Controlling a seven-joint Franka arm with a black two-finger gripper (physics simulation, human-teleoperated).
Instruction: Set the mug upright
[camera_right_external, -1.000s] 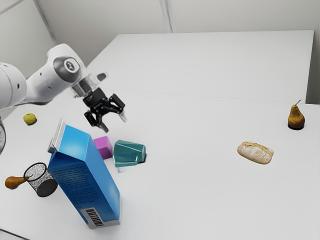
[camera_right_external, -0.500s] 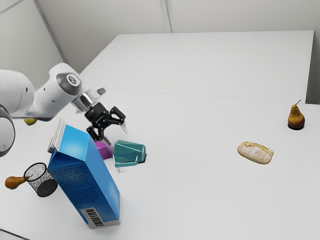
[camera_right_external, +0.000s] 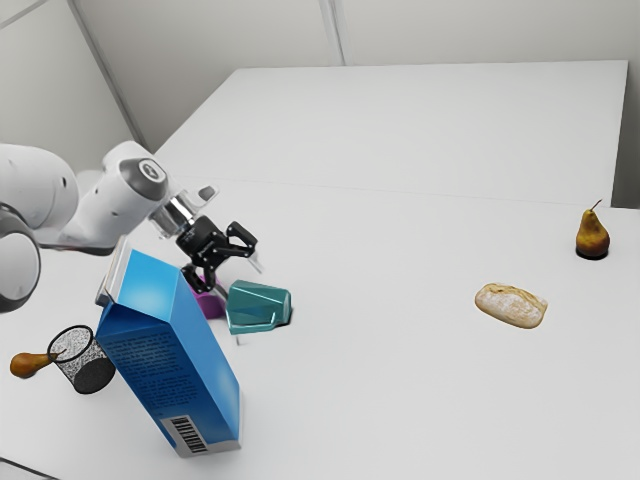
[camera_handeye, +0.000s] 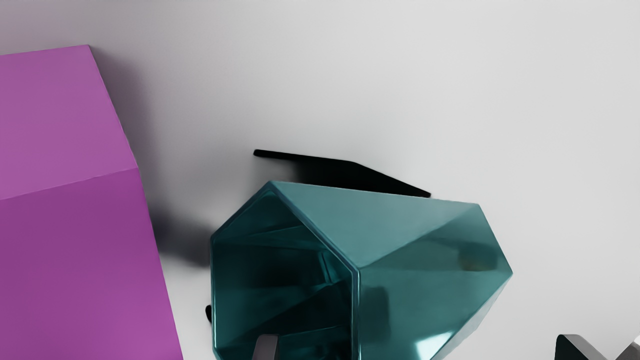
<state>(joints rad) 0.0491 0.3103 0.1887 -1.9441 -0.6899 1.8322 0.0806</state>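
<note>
I see the teal mug (camera_right_external: 260, 306) lying on its side on the surface (camera_right_external: 400, 400), mouth toward the magenta block (camera_right_external: 208, 304), base toward the exterior view's right. My tool (camera_right_external: 240, 280) hangs just above it, spread wide and pinching nothing; its spread runs roughly along the mug's long axis, one fingertip over the mouth, the other beyond the base. I count one mug, one block, one blue carton (camera_right_external: 170, 350), one mesh cup (camera_right_external: 82, 360), one bread loaf (camera_right_external: 511, 306), two pears (camera_right_external: 592, 238).

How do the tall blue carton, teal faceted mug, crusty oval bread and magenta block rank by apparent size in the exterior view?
1. Tall blue carton
2. Teal faceted mug and crusty oval bread: too alike to rank
3. Magenta block, partly hidden
</note>
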